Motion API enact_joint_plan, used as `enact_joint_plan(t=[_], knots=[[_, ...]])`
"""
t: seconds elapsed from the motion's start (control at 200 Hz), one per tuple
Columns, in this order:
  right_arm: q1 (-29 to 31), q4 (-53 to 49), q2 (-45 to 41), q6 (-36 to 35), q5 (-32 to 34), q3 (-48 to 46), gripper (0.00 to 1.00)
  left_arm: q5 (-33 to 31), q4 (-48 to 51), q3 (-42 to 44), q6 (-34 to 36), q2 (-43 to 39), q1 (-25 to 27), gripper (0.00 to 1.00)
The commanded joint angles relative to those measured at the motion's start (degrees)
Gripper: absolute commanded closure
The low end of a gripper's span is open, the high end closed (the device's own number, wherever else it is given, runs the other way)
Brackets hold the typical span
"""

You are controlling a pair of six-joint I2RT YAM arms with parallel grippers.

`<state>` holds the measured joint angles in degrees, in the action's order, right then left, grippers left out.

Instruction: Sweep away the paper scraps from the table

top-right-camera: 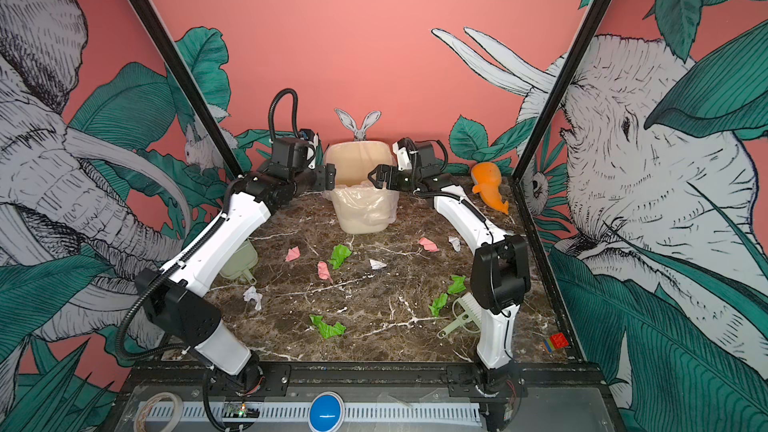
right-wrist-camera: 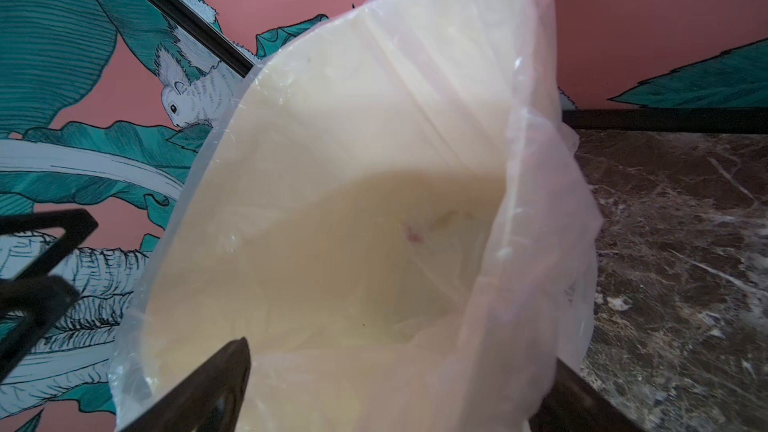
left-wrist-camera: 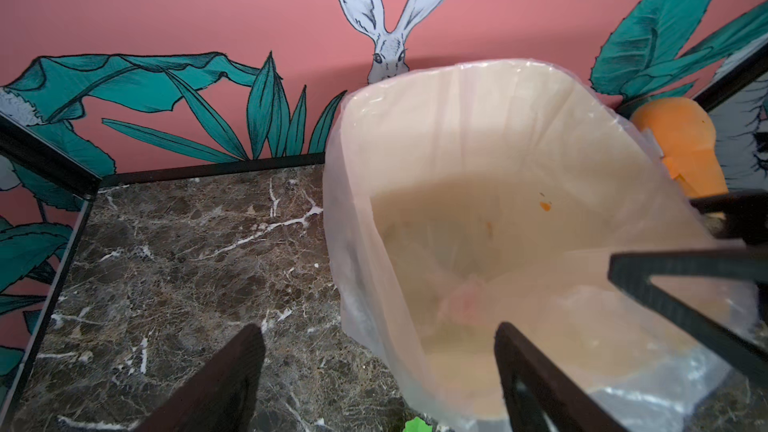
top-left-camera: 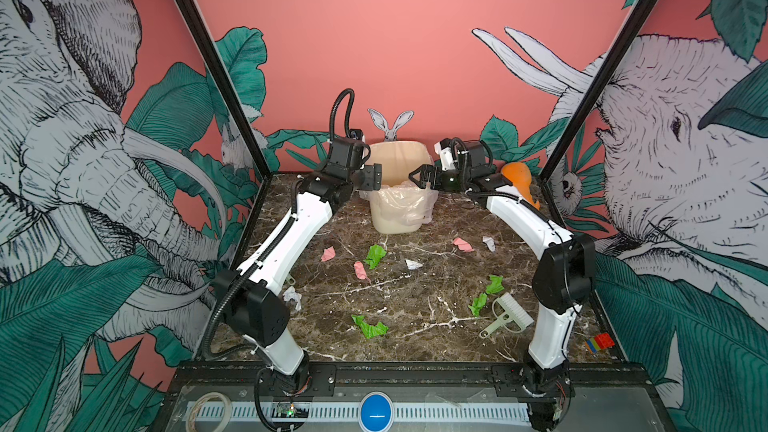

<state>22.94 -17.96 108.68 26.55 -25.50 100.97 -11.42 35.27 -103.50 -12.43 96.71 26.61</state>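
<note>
left gripper (top-left-camera: 376,177), right gripper (top-left-camera: 412,179) gape empty beside lined bin (top-left-camera: 395,218), both moving; paper scraps (top-left-camera: 375,255) litter table (top-left-camera: 415,297), brush (top-left-camera: 515,309) untouched.

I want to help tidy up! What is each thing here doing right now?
paper scraps, scattered loose on the table.
bin, upright, bag-lined, nearly empty.
brush, lying flat, untouched.
dustpan, lying flat, untouched.
carrot toy, lying in the far corner.
left fingers, open, empty.
right fingers, open, empty.
</note>
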Motion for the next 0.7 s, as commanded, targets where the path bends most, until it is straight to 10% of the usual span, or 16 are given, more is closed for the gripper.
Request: enact_joint_plan(t=[0.0, 0.355, 0.695], knots=[[-1.16, -6.29, -6.60, -5.87, 7.43, 1.87, 0.01, -0.63, 9.76, -9.44, -1.50, 4.15, 0.26, 0.18], [-4.81, -10.57, -20.55, -8.03, 13.30, -7.24, 0.01, -1.89, 26.27, -30.73, -5.12, 19.03, 0.37, 0.53], [-4.92, -8.77, -24.65, -6.25, 13.44, -13.67, 0.01, -5.92, 28.08, -32.76, -4.60, 22.32, 0.44, 0.61]])
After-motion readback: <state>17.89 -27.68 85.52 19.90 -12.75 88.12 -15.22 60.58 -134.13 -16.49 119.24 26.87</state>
